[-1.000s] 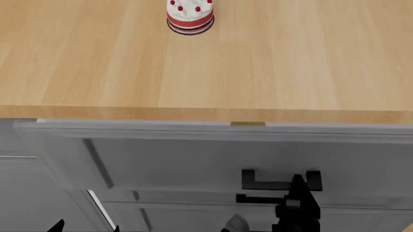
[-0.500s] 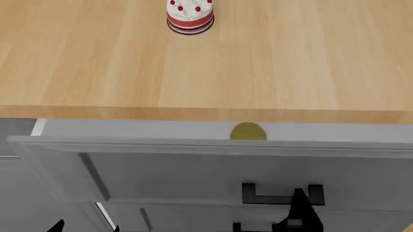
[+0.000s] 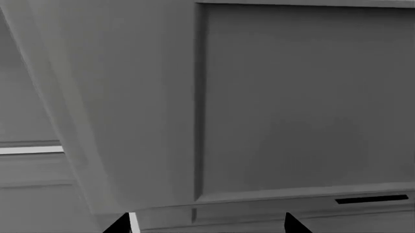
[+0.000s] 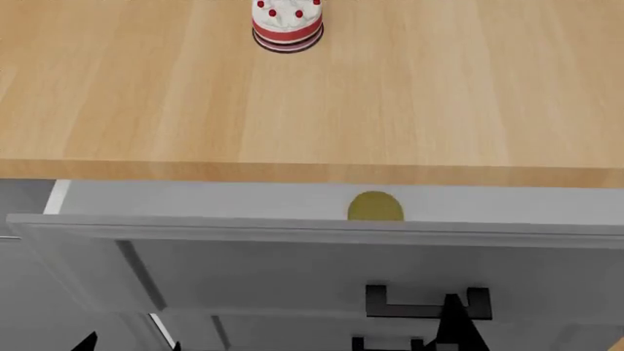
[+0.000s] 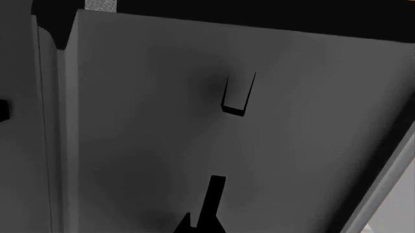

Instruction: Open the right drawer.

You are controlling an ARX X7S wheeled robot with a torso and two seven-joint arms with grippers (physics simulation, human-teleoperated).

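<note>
Now right drawer (image 4: 292, 256) further out (slightly)

Wooden countertop (image 4: 439, 95) bearing cake (image 4: 286, 23)

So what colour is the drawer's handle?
Black; the handle on the right drawer shows best in the head view.

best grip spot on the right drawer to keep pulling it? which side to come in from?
Grip the cross-bar of the black U-shaped handle on the right drawer, coming from the front, one of the fingers above the bar and one below. The bar runs horizontally and stands off the recessed panel, leaving a gap behind it. The right gripper is already at it; whether it is closed can't be told.
</note>
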